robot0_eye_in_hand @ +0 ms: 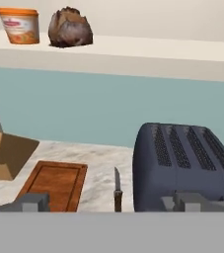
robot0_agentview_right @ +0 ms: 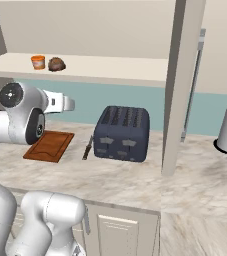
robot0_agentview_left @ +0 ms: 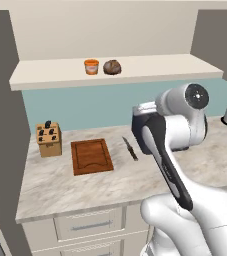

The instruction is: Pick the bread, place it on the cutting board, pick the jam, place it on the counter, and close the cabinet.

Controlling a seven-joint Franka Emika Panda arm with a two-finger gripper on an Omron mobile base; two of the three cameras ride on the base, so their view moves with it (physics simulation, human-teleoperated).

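hand view: tool [robot0_eye_in_hand: 111, 201] open, empty; bread [robot0_eye_in_hand: 69, 27] beside jam [robot0_eye_in_hand: 19, 25] on cabinet [robot0_eye_in_hand: 148, 54] shelf.

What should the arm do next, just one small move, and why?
Probably raise the open gripper toward the bread. The loaf sits on the cabinet shelf beside the jam, well above the hand, and the cutting board below lies bare, so nothing has been picked yet.

Glossy white arm [robot0_agentview_left: 185, 125], rounded shells, dark joint bands, round grey end cap
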